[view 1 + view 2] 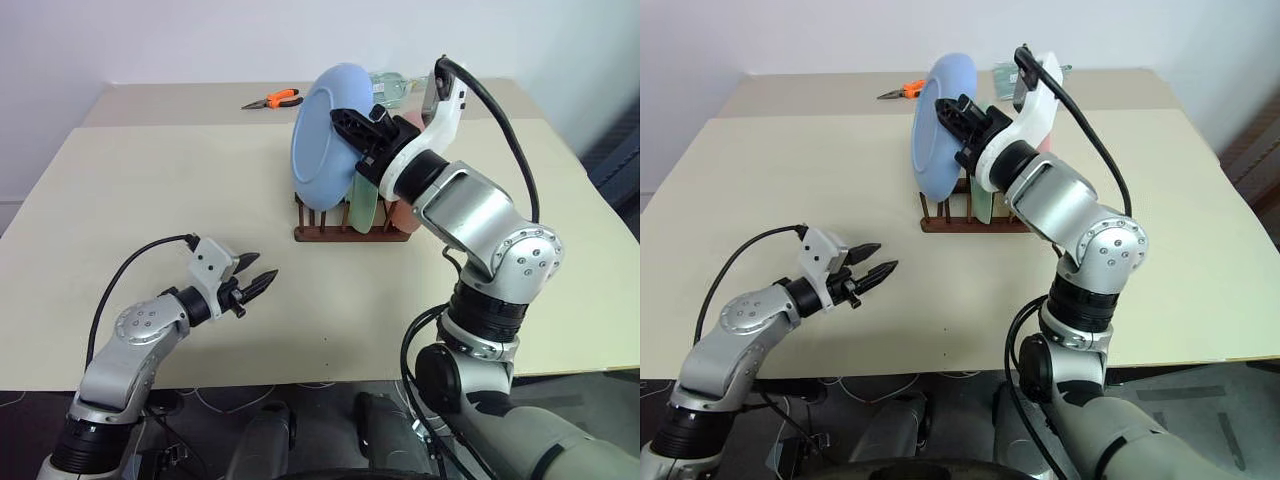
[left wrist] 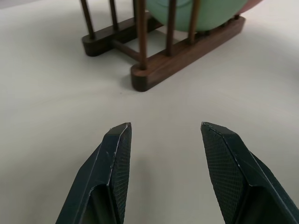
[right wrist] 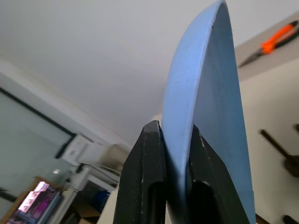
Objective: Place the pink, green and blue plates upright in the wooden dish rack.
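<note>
Beige table: green plate and pink plate racked in my wooden dish rack; right end effector clamps blue plate above it, left end effector apart, empty

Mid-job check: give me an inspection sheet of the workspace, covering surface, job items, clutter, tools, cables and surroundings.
Surface: beige table, a second one butted behind it.
Job's things: wooden dish rack stands mid-table; green plate upright in it, pink plate to the right of it; blue plate held upright over the rack's left end, not yet seated.
Clutter: orange-handled pliers on the rear table; a clear object behind the blue plate, too hidden to name.
Tools: left tool open, holding nothing, low over the table short of the rack; right tool shut on the blue plate's rim.
Cables: black cable loops along the left arm, another over the right arm.
Surroundings: plain white wall.
</note>
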`<state>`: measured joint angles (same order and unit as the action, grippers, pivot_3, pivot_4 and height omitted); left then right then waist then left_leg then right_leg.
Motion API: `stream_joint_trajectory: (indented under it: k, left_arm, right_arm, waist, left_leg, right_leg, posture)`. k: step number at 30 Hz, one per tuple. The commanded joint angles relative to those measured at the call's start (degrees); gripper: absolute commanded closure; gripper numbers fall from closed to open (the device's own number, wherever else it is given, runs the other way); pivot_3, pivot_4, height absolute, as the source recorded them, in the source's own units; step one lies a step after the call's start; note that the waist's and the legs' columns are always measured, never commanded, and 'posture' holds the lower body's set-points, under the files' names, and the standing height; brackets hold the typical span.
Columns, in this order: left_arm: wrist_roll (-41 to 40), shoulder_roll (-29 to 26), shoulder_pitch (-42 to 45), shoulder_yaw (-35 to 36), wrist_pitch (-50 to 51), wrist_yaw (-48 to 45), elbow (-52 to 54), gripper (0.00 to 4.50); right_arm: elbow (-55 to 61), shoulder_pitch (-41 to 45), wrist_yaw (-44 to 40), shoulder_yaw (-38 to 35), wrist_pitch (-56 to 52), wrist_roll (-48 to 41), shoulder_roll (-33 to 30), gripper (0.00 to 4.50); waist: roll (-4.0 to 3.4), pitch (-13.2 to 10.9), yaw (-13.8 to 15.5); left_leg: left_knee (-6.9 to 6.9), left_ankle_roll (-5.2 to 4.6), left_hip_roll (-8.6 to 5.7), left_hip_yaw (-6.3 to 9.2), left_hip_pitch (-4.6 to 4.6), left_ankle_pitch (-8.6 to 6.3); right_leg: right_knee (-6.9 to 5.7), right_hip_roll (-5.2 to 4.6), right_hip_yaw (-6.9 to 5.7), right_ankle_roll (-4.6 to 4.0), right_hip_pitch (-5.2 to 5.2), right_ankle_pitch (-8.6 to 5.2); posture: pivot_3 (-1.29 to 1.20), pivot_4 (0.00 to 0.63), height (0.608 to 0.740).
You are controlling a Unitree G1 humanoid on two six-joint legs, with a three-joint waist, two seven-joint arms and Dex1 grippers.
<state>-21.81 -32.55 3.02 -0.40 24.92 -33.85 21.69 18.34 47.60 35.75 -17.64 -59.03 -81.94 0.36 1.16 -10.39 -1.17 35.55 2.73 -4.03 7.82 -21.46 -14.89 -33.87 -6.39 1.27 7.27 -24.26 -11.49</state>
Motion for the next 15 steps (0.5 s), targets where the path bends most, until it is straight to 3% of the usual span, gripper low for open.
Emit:
stream_joint_trajectory:
  k: [1,15]
  left_arm:
    - [0.4,0.1,0.9,-0.2,0.8,0.1,2.7,2.12]
    - [-0.1,0.2,1.9,-1.3,3.3,-1.0,5.5,2.12]
  right_arm:
    - [0.7,1.6,1.1,1.5,2.8,-2.6,-1.7,4.5]
    - [-6.1,3.5,4.1,6.2,7.6,-1.9,-5.8,4.5]
  waist:
    - [0.0,0.0,0.0]
    - [0.01,0.0,0.0]
  left_leg:
    - [0.0,0.0,0.0,0.0,0.0,0.0]
    - [0.0,-0.01,0.0,0.0,-0.01,0.0]
  right_leg:
    - [0.0,0.0,0.0,0.0,0.0,0.0]
    - [0.0,0.01,0.0,-0.06,0.0,-0.04]
  posture:
    - [0.0,0.15,0.74]
    - [0.0,0.15,0.74]
